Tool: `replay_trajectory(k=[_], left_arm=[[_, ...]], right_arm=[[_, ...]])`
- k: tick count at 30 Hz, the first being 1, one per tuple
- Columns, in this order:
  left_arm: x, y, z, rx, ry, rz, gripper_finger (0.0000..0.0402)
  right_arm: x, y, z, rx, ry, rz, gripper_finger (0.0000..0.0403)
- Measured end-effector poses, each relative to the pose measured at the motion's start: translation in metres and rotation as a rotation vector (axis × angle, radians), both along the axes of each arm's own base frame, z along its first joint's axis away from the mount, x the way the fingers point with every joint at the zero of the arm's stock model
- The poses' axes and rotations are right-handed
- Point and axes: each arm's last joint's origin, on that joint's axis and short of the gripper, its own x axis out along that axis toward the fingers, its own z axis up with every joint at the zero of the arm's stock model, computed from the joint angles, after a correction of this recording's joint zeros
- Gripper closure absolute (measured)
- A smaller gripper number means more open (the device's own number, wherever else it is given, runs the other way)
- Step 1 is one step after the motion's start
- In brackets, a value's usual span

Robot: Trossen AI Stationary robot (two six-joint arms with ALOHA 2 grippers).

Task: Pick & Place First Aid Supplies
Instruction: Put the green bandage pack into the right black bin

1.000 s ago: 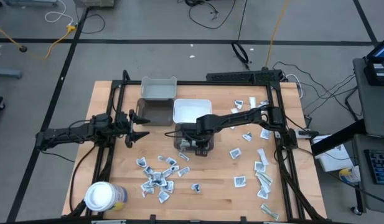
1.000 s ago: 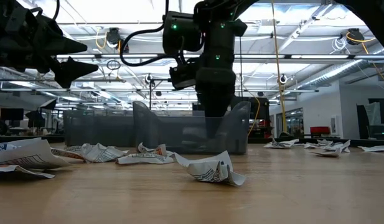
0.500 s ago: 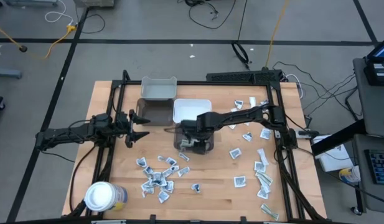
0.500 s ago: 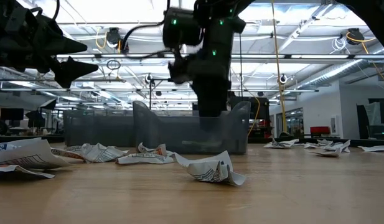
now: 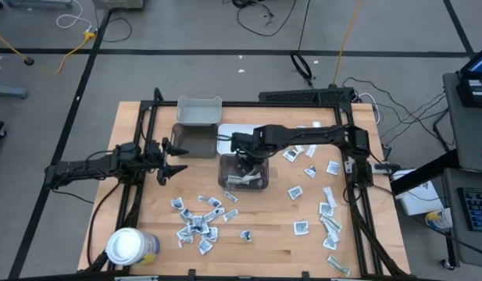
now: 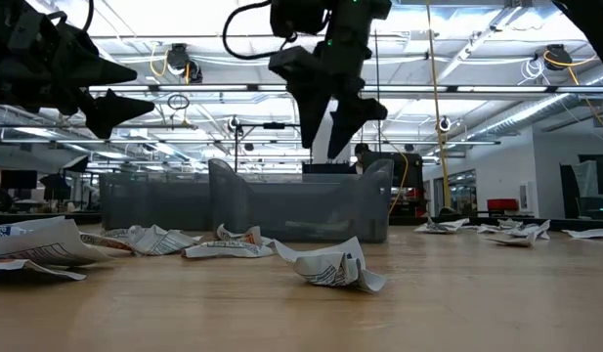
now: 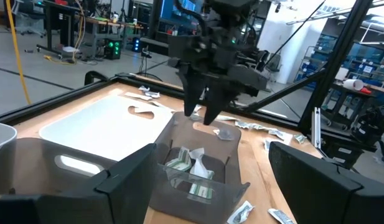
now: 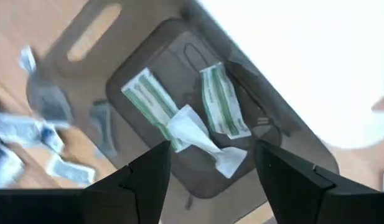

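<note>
The first aid supplies lie scattered as small white printed packets near the front [image 5: 198, 222] and along the right side [image 5: 323, 176]. Two pale-green strips [image 8: 148, 102] and a white packet [image 8: 201, 137] rest on the floor of the grey see-through bin [image 5: 242, 173]. My right gripper [image 6: 335, 122] hangs open and empty just above that bin, fingers pointing down; it also shows in the high view [image 5: 244, 158] and the left wrist view [image 7: 204, 112]. My left gripper [image 5: 174, 158] waits open at the left, level, facing the bin.
A white tray [image 5: 229, 136] lies behind the grey bin, and a second grey bin with a pale box behind it [image 5: 196, 125] stands at the far left of it. A white-lidded round jar [image 5: 127, 248] stands at the near left corner. A black frame [image 5: 350, 179] borders the table.
My right gripper has risen out of the grey bin, a little toward the table's far edge, and has rolled about its own pointing line. The strips and the packet stay on the bin's floor.
</note>
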Motion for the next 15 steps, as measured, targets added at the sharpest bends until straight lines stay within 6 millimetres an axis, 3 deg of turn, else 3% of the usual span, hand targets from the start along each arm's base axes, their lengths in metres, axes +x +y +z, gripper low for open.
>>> replay_trajectory(k=[6, 15], left_arm=[[0.000, 0.000, 0.000, 0.000, 0.000, -0.001, 0.0091], [0.000, 0.000, 0.000, 0.000, 0.000, 0.000, 0.0091]], right_arm=[[-0.008, 0.003, 0.003, 0.043, 0.010, -0.135, 0.0181], [-0.060, 0.022, 0.007, 0.084, 0.054, -0.245, 0.0181]])
